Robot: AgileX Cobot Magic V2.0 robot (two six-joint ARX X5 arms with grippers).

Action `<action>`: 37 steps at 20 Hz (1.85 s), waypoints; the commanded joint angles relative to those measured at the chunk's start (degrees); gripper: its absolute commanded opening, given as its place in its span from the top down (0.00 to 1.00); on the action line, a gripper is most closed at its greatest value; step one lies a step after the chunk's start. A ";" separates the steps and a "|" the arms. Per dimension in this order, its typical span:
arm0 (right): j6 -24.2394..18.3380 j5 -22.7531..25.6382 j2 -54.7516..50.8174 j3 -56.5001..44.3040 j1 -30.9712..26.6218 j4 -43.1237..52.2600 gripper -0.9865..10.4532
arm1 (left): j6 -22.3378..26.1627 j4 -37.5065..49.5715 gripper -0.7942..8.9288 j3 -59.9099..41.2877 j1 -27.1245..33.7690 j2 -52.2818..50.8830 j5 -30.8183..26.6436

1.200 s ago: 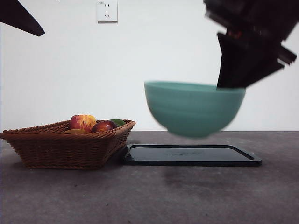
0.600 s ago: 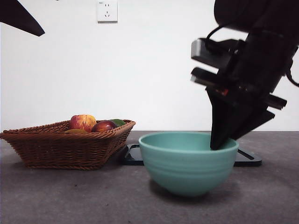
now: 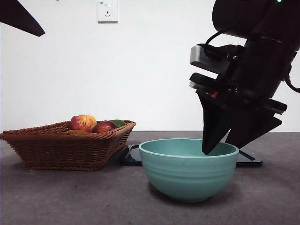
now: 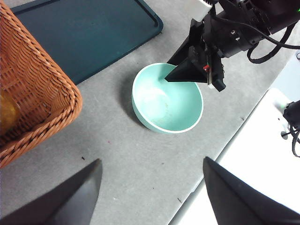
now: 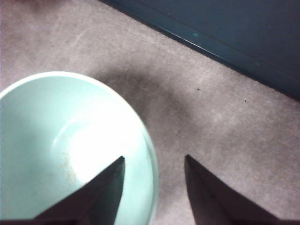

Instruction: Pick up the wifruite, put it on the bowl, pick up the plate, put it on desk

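Teal bowl (image 3: pixel 189 168) sits on the desk (image 3: pixel 70 197), just before the dark tray (image 4: pixel 84 33). Right gripper (image 3: pixel 228 143) straddles its rim, jaws spread, one inside, one outside. Left gripper (image 4: pixel 150 187) hangs high, jaws apart. Wifruite probably hidden low in the wicker basket (image 3: pixel 65 145).

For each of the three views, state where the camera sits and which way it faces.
Front view: low at table height, level across the desk at the bowl; the right gripper straddles its rim.
Left wrist view: high, looking down on the bowl; the left gripper open below.
Right wrist view: close above the bowl's rim, looking down; own jaws open.
All three share the bowl.
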 commanded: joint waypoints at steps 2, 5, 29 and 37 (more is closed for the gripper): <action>1.01 0.48 -0.57 0.52 0.44 0.52 0.72 | 0.92 0.17 0.56 0.98 -0.26 0.26 0.31; 0.98 2.01 -5.53 0.81 0.37 -0.44 0.72 | 0.92 0.22 0.56 0.98 -0.26 0.26 0.31; 0.83 -11.10 -38.97 1.55 0.39 -22.21 0.72 | 0.90 0.02 0.56 0.98 -0.26 0.26 0.31; 0.26 -11.10 -38.97 1.55 0.39 -22.23 0.91 | 0.92 0.07 0.91 0.98 -0.26 0.26 0.31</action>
